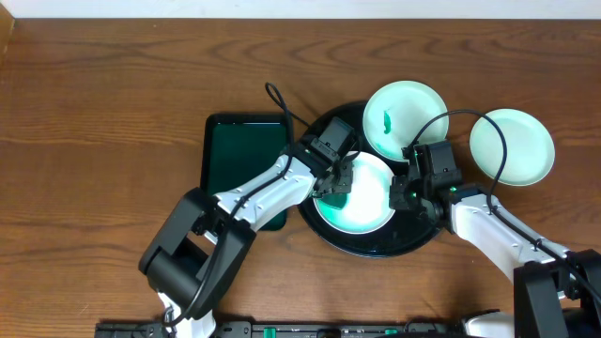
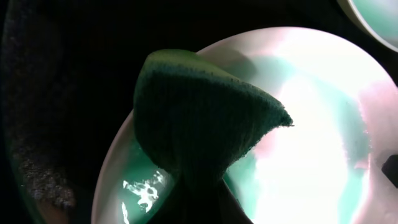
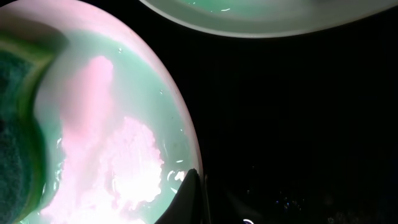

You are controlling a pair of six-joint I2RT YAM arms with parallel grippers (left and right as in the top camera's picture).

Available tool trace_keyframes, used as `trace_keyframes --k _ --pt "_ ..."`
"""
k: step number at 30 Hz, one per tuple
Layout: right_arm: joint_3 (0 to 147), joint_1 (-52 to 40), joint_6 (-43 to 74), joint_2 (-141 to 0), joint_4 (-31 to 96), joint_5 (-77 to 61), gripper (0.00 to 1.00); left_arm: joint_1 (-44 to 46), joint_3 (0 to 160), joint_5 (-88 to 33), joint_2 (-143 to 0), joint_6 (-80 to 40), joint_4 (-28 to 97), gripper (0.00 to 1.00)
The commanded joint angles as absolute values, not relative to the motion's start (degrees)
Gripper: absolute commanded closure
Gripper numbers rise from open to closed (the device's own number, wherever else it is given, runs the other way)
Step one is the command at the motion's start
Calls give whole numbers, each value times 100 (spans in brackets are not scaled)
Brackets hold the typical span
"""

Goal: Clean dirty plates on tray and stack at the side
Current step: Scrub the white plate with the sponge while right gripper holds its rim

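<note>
- Now, overhead: the middle plate (image 1: 368, 199) lies in the round black tray (image 1: 371, 247). The left end effector (image 1: 333, 178) is over its far-left side and the right end effector (image 1: 402, 195) is at its right rim. The smeared plate (image 1: 413, 108) lies partly over the tray's far rim, close to your right wrist. A careless lift or swing there could knock it off the rim. The third plate (image 1: 512, 145) sits on the counter (image 1: 113, 113) just beside the tray, in the way of any wide sweep by the right forearm.
- Left wrist: your left end effector is pinching a green sponge (image 2: 199, 118), which is folded and bearing on the plate's left part. It looks to be gripped at one end only, so a hard stroke could twist it loose or drag the plate. Glare whitens the plate, so you cannot judge whether it is clean.
- Right wrist: the right fingers are pressed together, their tip against the plate's rim. You cannot tell whether they truly pin it. If that tip slips off, the plate may skate across the tray under the sponge or ride up against its neighbour.
</note>
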State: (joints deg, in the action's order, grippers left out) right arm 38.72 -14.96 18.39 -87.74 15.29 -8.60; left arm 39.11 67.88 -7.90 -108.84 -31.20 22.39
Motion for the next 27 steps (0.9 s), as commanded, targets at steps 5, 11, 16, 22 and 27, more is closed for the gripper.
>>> trace_keyframes --k 5,11,16,22,27 --pt "3852 -1549 1747 -8809 1516 -972 99 3898 6746 -2355 -11067 -3205 2032 93" --pt "3852 -1549 1747 -8809 1518 -972 99 3898 6958 -2528 -10637 -3229 1894 93" --pt "3852 -1549 1747 -8809 1518 -972 99 3898 7000 -1809 -10230 -3225 1944 93" --pt "3852 -1549 1747 -8809 1518 -972 99 3898 6949 -617 -10278 -3223 2202 93" --pt "3852 -1549 1750 -8809 1511 -972 99 3898 6742 -377 -10342 -3223 2239 93"
